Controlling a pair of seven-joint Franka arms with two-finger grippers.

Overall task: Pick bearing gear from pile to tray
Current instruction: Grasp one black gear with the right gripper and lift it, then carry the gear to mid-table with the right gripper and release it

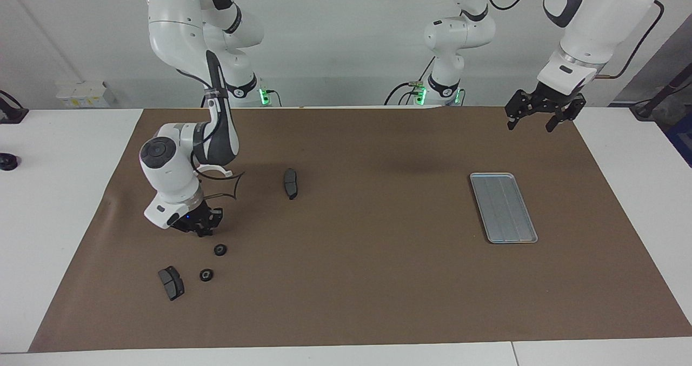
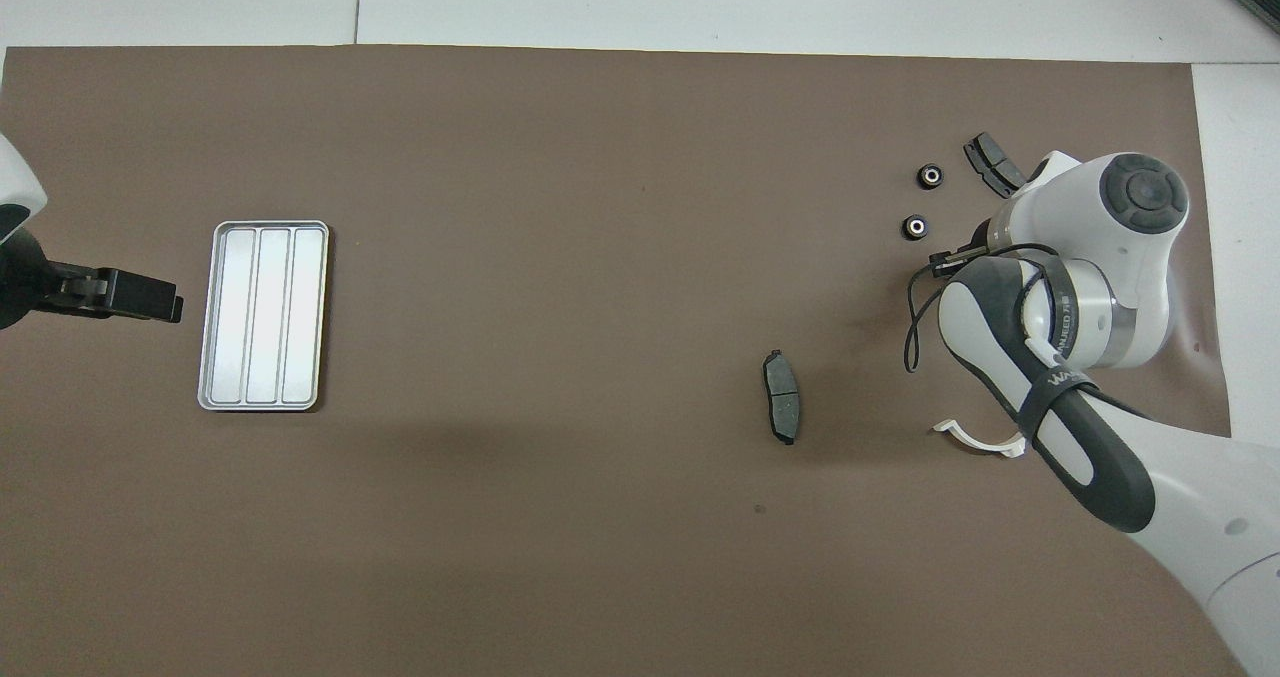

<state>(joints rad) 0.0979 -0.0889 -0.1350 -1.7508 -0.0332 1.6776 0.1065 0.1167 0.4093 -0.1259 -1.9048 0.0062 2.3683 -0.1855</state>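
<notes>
Gears: two small black round ones lie on the brown mat (image 1: 378, 279) at the right arm's end of the table, well apart from the tray.
- Mat covers most of the white table (image 1: 48, 193).
- Tray (image 1: 503, 207), silver, ridged lengthwise, flat on mat at the left arm's end; nothing in it.
- Right gripper (image 1: 203, 227) low over the mat just beside the gears, on their robot side. Fingertips partly closed, most likely on something; can't tell what is caught between them.
- Left gripper (image 1: 537, 117) hangs in the air over the mat edge near the tray, fingers spread wide, holding nothing. Arm waits.
- Brake pad A (image 1: 291, 183), dark grey, alone, toward mid-table.
- Brake pad B (image 1: 171, 283), beside the gears, toward the mat edge.
- White half-ring (image 2: 983, 441), partly under the right arm, nearer the robots than the gears.
- Gear 1 (image 1: 220, 250), closest to the right gripper, not touching it.
- Gear 2 (image 1: 206, 274), farther from the robots, between gear 1 and pad B.
</notes>
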